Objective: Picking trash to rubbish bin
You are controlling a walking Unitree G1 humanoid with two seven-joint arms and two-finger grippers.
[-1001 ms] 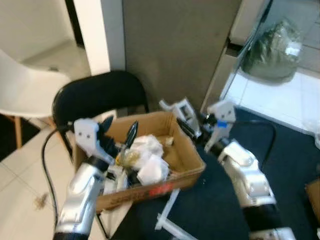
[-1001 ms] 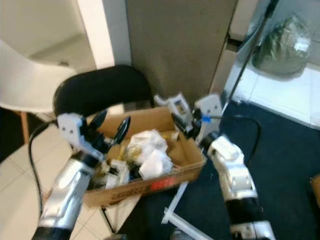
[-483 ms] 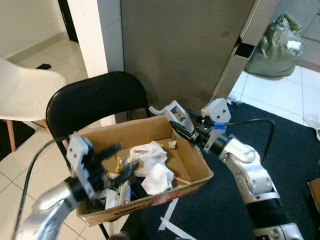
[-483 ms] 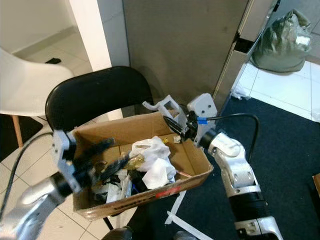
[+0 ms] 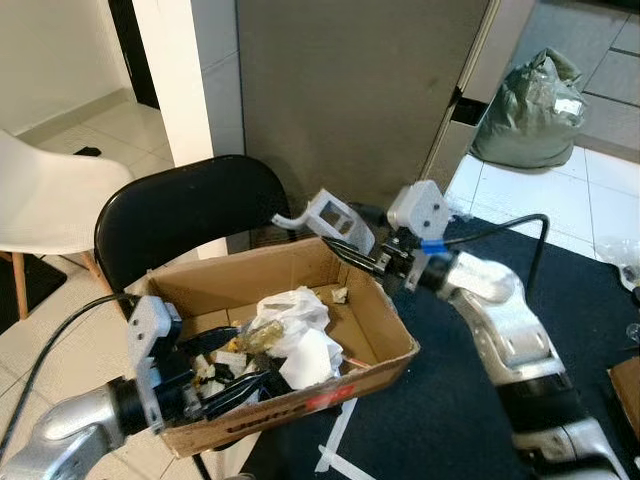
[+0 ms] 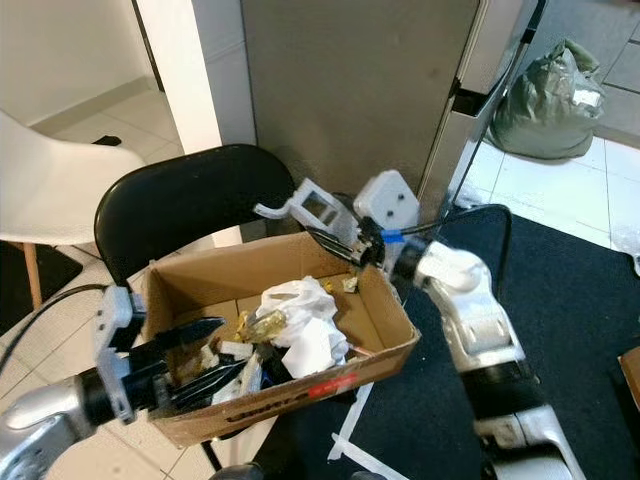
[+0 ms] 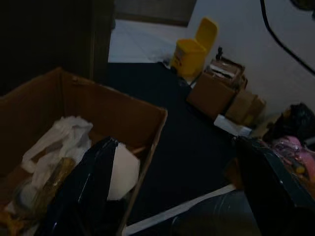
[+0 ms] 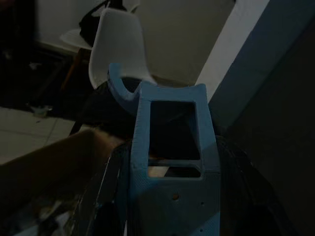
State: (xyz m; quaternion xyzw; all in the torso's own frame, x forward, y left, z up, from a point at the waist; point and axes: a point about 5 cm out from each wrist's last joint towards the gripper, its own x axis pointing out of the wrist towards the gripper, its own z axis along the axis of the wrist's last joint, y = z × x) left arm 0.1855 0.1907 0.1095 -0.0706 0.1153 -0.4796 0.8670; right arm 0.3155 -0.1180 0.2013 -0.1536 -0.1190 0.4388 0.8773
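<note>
Item: white plastic bracket [image 5: 328, 217], clamped in right gripper [image 5: 358, 256], held above far right corner of cardboard box [image 5: 385, 335]; long axis pointing away from gripper; left gripper [image 5: 232, 375] apart, at near left corner.

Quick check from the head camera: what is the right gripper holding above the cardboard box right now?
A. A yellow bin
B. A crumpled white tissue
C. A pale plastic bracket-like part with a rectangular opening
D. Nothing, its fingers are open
C: the right gripper is shut on the pale plastic bracket, above the cardboard box.
</note>
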